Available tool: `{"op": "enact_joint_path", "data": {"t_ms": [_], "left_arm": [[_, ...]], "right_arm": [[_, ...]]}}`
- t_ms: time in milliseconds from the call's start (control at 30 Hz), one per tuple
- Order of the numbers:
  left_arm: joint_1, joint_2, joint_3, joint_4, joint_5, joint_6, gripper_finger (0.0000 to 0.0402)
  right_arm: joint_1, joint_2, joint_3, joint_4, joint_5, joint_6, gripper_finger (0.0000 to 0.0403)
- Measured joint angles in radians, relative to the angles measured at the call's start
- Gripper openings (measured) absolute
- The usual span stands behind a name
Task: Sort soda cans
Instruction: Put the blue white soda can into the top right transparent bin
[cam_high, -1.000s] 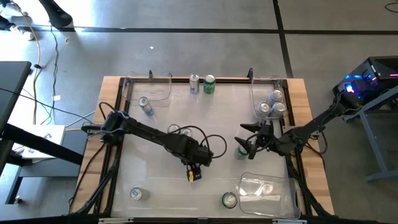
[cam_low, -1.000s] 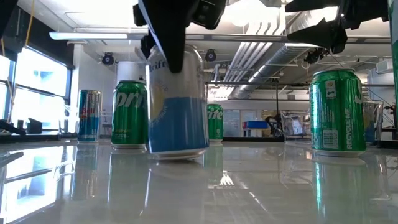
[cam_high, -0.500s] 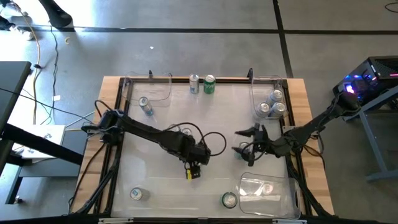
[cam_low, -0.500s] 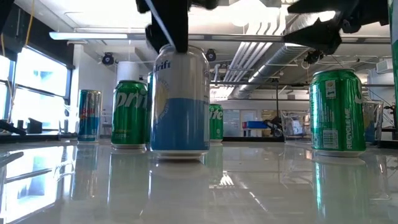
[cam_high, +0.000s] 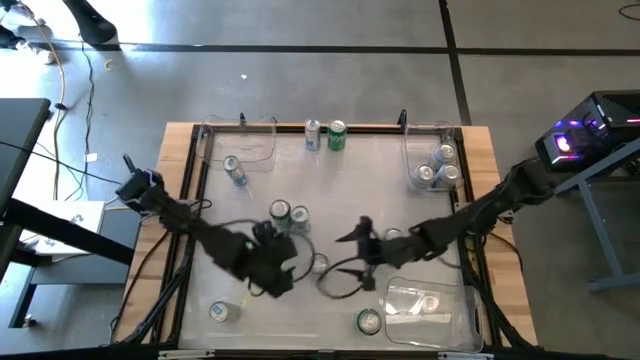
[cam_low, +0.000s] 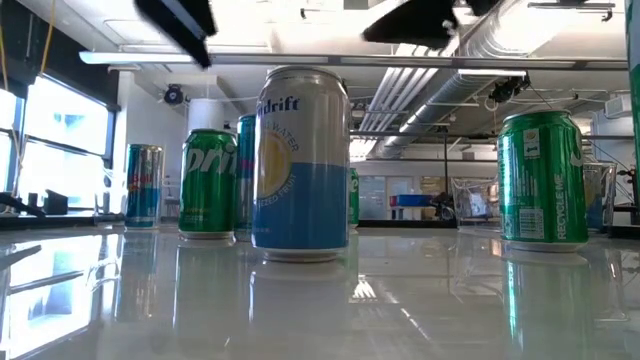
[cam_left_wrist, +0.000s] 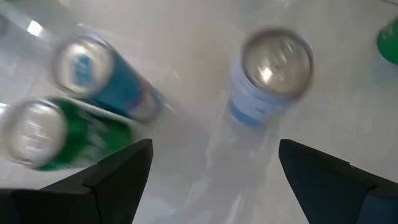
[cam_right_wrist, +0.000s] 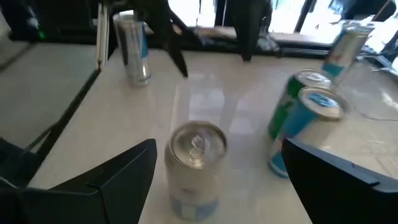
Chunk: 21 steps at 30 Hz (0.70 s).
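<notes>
Fingers of the right hand were spread wide and empty, facing the silver-white can standing upright mid-worktop. The left hand, likewise released, was held just beside it. A clean grasp would probably require the can centred between the fingers before closing.

**A robot lab in a big work hall**

This is a place where people test robots. The floor is bare grey concrete with dark lines on it. A wooden table with a shiny white top stands in the middle, and two dark robot arms reach over it. Loose cables lie on the floor beside it. A computer box glows purple on a side desk. Overhead run big silver pipes and long lights. Tall windows let in daylight.
</notes>
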Motion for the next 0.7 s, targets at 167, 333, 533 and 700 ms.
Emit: {"op": "enact_joint_path", "data": {"t_ms": [167,333,533,700], "left_arm": [[-0.067,0.001,-0.208,0.333,-0.067,0.026,0.0344],[-0.067,0.032,-0.348,0.639,-0.076,0.179,0.0344],[-0.041,0.051,-0.425,0.896,-0.133,0.317,0.0344],[-0.021,0.061,-0.429,0.936,-0.119,0.373,0.0344]], "right_arm": [[0.000,0.128,0.182,-0.192,-0.035,0.018,0.0342],[-0.010,0.220,0.282,-0.298,-0.131,0.061,0.0342],[-0.028,0.266,0.329,-0.436,-0.037,0.129,0.0342],[-0.051,0.270,0.325,-0.458,-0.019,0.159,0.0342]]}}
